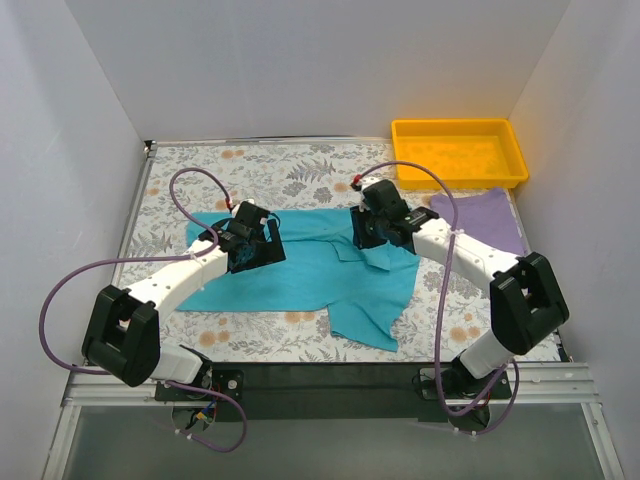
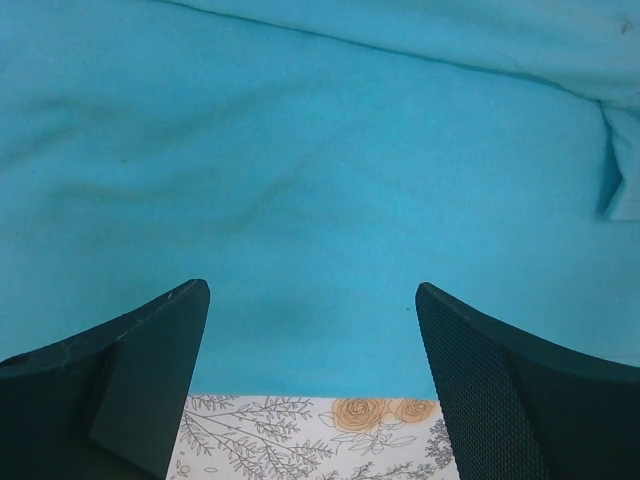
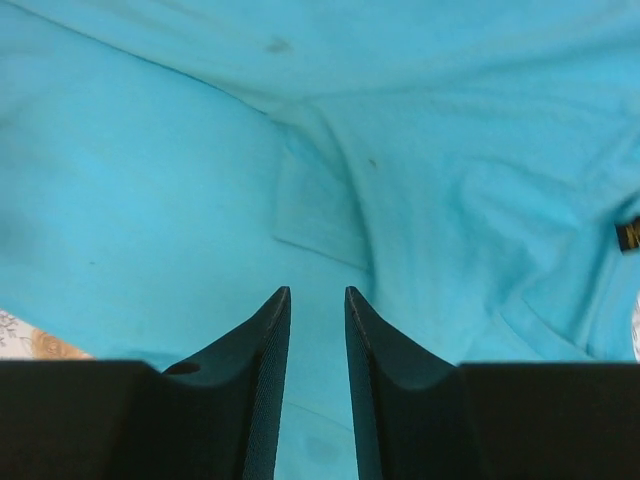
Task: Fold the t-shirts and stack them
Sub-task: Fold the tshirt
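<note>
From above, the teal t-shirt (image 1: 320,275) lies spread and rumpled across the middle of the table (image 1: 200,165), one part trailing toward the near edge; the lavender t-shirt (image 1: 485,220) lies flat at the right side, close beside the teal one; the yellow tray (image 1: 458,125) sits at the far right corner, just beyond the lavender t-shirt. The left gripper (image 1: 252,246) is over the left part of the teal t-shirt; the right gripper (image 1: 376,230) is over its upper right part.

In the left wrist view, the left gripper (image 2: 312,290) is spread wide, its fingers (image 2: 150,345) far apart with nothing between them; the teal t-shirt (image 2: 300,150) fills nearly the whole view; its straight edge runs across the bottom, with the table's flowered cover (image 2: 320,440) showing beneath.

In the right wrist view, the right gripper (image 3: 318,295) has its fingers (image 3: 265,380) drawn close together with only a slim gap; whether any cloth is pinched there cannot be told; the teal t-shirt (image 3: 150,200) lies wrinkled under it, with a small dark label (image 3: 628,237) at the right edge.
</note>
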